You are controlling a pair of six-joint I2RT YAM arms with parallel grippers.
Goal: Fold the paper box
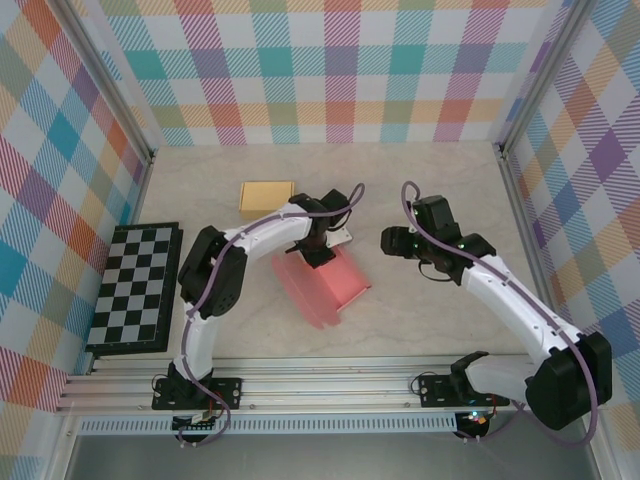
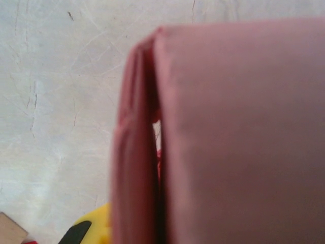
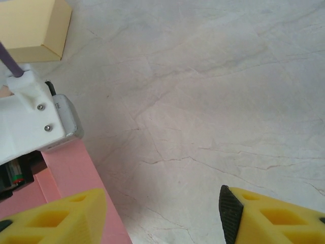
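Note:
The pink paper box [image 1: 322, 287] lies partly folded in the middle of the table. My left gripper [image 1: 318, 250] is shut on its far edge. In the left wrist view the box's pink walls [image 2: 238, 132] stand close before the camera, folded against each other with a thin gap, and one yellow finger [image 2: 94, 226] shows beside them. My right gripper [image 1: 385, 241] hovers to the right of the box, open. In the right wrist view that gripper [image 3: 162, 218] has only bare table between its fingers, and the pink box [image 3: 71, 173] sits next to the left finger.
A tan cardboard box [image 1: 266, 195] lies behind the pink one, also seen in the right wrist view as the tan box [image 3: 33, 25]. A black-and-white chessboard [image 1: 135, 288] lies at the left. The left arm's white wrist [image 3: 30, 122] is close to my right gripper.

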